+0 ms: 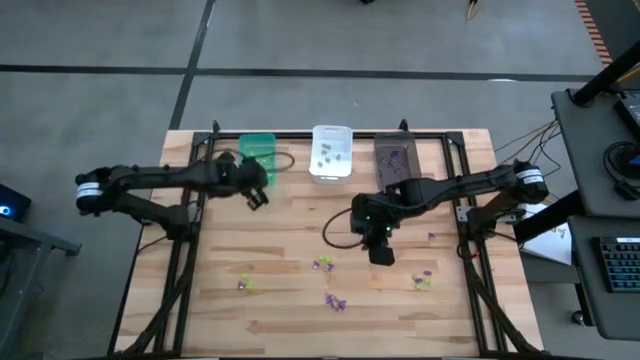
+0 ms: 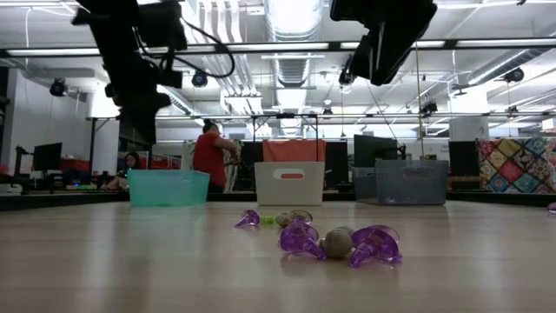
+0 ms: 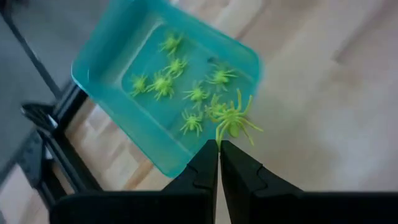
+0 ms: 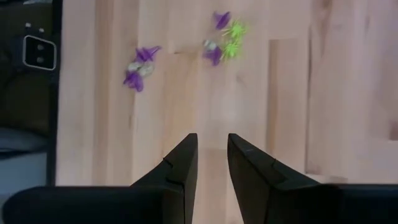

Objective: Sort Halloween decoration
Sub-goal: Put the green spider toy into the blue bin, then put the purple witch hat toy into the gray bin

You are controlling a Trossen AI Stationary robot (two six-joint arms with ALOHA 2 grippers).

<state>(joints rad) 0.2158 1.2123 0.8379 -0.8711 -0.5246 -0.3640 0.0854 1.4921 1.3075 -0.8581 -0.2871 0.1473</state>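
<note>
Hovering beside the green bin (image 1: 258, 155) at the back of the wooden counter (image 1: 290, 250), the left gripper (image 1: 258, 196) has its fingers pressed together on a yellow-green spider (image 3: 233, 119), whose legs stick out just past the fingertips in the left wrist view. That same view looks down into the green bin, where several more yellow-green spiders (image 3: 163, 83) lie scattered on the floor of it; the held one hangs over the bin's near edge.

The right gripper (image 1: 381, 250) hangs over the middle of the counter, in front of the dark grey bin (image 1: 394, 158), with its fingers slightly apart and nothing between them. Its wrist view shows bare wood under the fingertips and two small heaps of trinkets farther off: a purple and greyish cluster (image 4: 140, 67) and a mixed cluster (image 4: 224, 38) of purple, greyish and yellow-green pieces.

From above, the remaining Halloween decoration lies loose on the front half of the counter: a purple bit (image 1: 322, 264) near the centre, a yellow-green piece (image 1: 243, 285) to the left, purple pieces (image 1: 335, 300) toward the front edge, and a small mixed heap (image 1: 422, 281) to the right. The white bin (image 1: 331, 152) between the green and dark grey ones holds a few small greyish items (image 1: 329, 152), and the dark grey bin shows some purple inside.

In the low view, purple trinkets (image 2: 373, 245) and a roundish greyish one (image 2: 337, 243) sit close to the camera, with the three bins lined up behind. A person in a red top (image 2: 208, 156) stands in the room beyond.
</note>
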